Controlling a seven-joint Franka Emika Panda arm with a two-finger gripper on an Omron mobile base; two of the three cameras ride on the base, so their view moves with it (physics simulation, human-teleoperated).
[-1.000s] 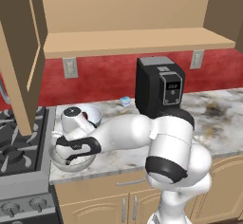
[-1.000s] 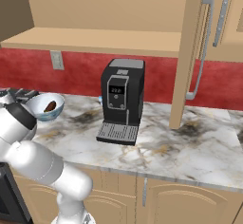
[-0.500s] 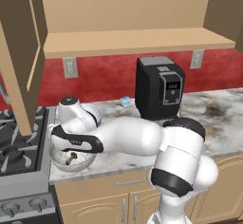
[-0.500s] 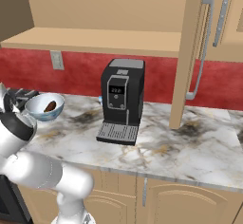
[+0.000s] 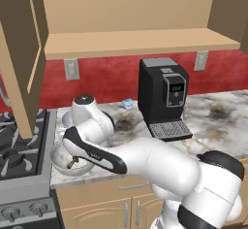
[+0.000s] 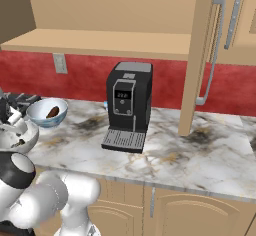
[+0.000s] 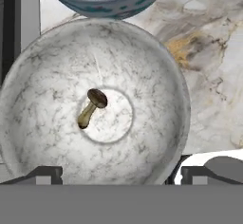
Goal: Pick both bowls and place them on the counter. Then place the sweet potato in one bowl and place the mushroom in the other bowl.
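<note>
A mottled grey stone-like bowl (image 7: 95,109) stands on the marble counter (image 7: 213,52) near the stove. The tiny mushroom (image 7: 92,107) lies on its side at the bowl's bottom. My gripper (image 7: 121,173) hangs open straight above this bowl, holding nothing, one fingertip at each side of the rim. Just behind it sits the white-and-blue bowl (image 6: 47,112) with the dark sweet potato (image 6: 53,112) inside. From the left, the grey bowl (image 5: 68,162) and mushroom (image 5: 71,164) show under my hand, and the arm hides most of the blue bowl (image 5: 65,119).
A black coffee machine (image 5: 162,102) stands mid-counter, with a small blue item (image 5: 128,103) to its left. The stove (image 5: 19,160) borders the bowls on the left. A wooden shelf (image 5: 140,43) and an open cabinet door (image 5: 19,53) hang overhead. Bare marble (image 6: 175,150) stretches right.
My hand has lifted a little from the grey bowl and the arm has swung its elbow rightward. Both bowls, the mushroom and the sweet potato stay where they were.
</note>
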